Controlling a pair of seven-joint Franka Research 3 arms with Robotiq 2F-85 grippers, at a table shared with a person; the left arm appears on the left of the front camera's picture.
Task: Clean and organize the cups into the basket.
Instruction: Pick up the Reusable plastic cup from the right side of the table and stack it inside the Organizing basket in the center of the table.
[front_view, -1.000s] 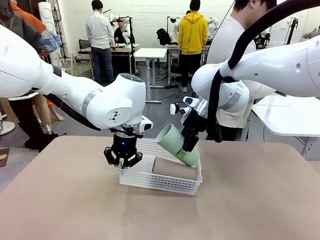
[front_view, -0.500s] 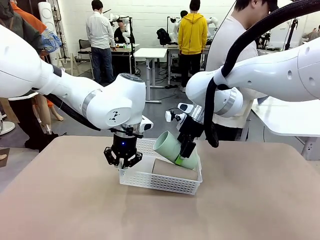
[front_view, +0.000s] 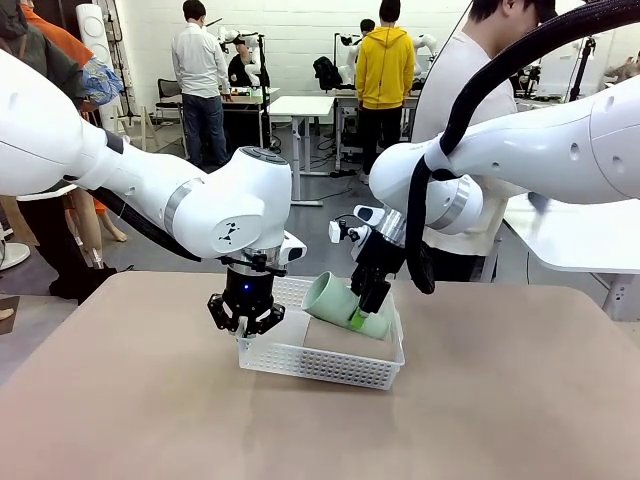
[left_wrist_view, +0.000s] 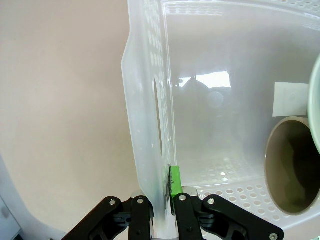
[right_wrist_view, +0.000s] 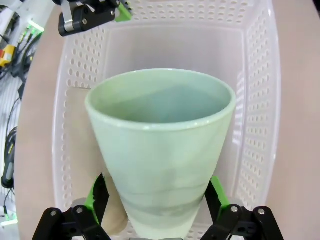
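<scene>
Resting on a largely hidden tan cup (front_view: 338, 341), mint cup (front_view: 338, 302) lies between parted pads of right gripper (right_wrist_view: 157, 182). Left gripper (left_wrist_view: 162, 196) clamps basket (front_view: 300, 357) wall; floor label (left_wrist_view: 290, 99) unreadable.

Bright, even light from overhead fills the room in the front view, leaving only a soft, faint shadow under the basket (front_view: 320, 365) on the table (front_view: 500, 400). The left wrist view is washed out: the basket's floor is a dull grey, with a pale reflected patch of light on it, and the table beside it looks bleached. In the right wrist view the green cup (right_wrist_view: 160, 150) is sharp with a mild sheen, while the basket's sides bow outward toward the picture's edges.
</scene>
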